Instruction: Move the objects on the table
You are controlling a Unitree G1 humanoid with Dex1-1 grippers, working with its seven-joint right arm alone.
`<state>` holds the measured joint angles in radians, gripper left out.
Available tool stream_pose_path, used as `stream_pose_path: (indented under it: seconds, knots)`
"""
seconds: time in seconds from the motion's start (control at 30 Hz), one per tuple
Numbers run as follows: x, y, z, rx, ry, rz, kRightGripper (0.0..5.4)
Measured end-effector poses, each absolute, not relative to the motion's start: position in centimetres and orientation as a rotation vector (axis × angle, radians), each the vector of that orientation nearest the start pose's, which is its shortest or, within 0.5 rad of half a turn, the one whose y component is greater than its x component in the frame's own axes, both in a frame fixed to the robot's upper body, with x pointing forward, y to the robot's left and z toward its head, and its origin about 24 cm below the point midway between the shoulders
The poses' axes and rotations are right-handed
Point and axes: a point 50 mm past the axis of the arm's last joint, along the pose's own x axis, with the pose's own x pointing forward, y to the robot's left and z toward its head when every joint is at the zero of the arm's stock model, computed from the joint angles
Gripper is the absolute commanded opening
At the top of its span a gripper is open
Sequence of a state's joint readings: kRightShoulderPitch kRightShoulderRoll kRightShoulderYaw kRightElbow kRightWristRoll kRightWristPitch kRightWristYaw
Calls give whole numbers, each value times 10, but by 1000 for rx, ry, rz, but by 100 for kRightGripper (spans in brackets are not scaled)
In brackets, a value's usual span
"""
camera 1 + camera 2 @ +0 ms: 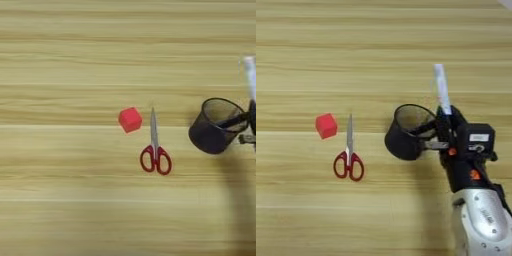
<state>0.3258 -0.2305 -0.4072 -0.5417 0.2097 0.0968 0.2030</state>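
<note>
The right tool [442,116] pinches the white marker [441,87] beside a black mesh cup [407,132] — red cube [326,125] and scissors [349,156] lie left on the counter [381,40].

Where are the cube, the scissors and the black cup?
cube [130,119], left eye view, top face.
scissors [155,152], left eye view, pivot above the handles.
black cup [402,142], right eye view, outer wall.

The scissors [155,148] lie on the table [65,210], blades pointing away, red handles nearest. A red cube [130,119] sits just left of the blades. Right of the scissors, a black mesh cup [216,125] tilts, its mouth facing up-right; a black pen rests in its mouth.
</note>
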Motion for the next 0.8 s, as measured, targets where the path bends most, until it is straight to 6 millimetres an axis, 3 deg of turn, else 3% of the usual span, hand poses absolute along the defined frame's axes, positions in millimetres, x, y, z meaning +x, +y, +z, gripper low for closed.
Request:
stream_pose_path:
  seconds: [0.5,0.8]
  knots:
    - [170,-300,112,-165,-90,-339,78]
    - [173,-307,79,-120,84,-364,78]
